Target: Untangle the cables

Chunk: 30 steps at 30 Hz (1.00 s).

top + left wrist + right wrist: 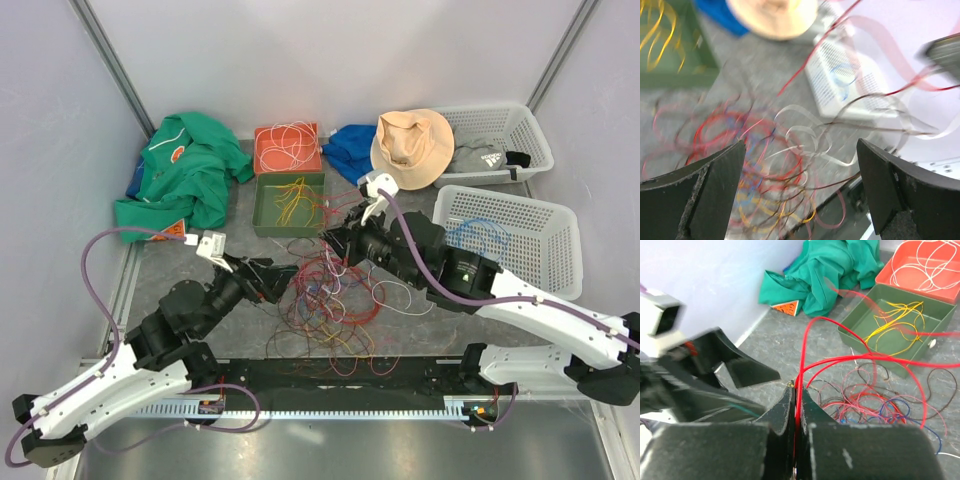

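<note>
Green tray (257,205) and green cloth (185,175) lie just behind the tangled cables (330,300).

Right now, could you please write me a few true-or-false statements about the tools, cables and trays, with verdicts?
1. The right tool is shut on a red cable. True.
2. The left tool grips a cable. False: it is open and holds nothing.
3. The green tray holds yellow cables. True.
4. The orange tray holds blue cables. False: it holds white cables.
</note>
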Each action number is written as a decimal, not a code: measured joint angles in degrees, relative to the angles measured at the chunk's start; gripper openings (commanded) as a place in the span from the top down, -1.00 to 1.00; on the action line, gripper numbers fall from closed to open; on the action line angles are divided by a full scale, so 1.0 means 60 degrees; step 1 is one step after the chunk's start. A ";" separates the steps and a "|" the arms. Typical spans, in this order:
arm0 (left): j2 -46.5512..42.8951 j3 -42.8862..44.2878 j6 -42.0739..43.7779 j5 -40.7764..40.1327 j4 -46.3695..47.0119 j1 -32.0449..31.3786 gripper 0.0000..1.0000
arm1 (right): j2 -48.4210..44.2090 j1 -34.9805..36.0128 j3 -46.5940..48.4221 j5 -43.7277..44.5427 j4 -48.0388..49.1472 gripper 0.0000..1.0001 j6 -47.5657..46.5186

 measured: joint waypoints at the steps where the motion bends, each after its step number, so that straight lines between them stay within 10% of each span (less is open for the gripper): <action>1: 0.0015 0.0095 0.0244 0.0080 0.0262 0.0000 -0.99 | 0.0117 0.0000 0.0146 -0.0007 -0.0073 1.00 -0.0051; 24: 0.2091 -0.1840 0.2539 0.4033 0.6823 0.0000 -0.68 | 0.0255 0.0000 0.0222 -0.1173 -0.0729 1.00 0.1195; 30: 0.3104 -0.1832 0.2539 0.4218 0.7985 0.0000 -0.28 | 0.0200 0.0000 0.0073 -0.1596 -0.0557 1.00 0.1665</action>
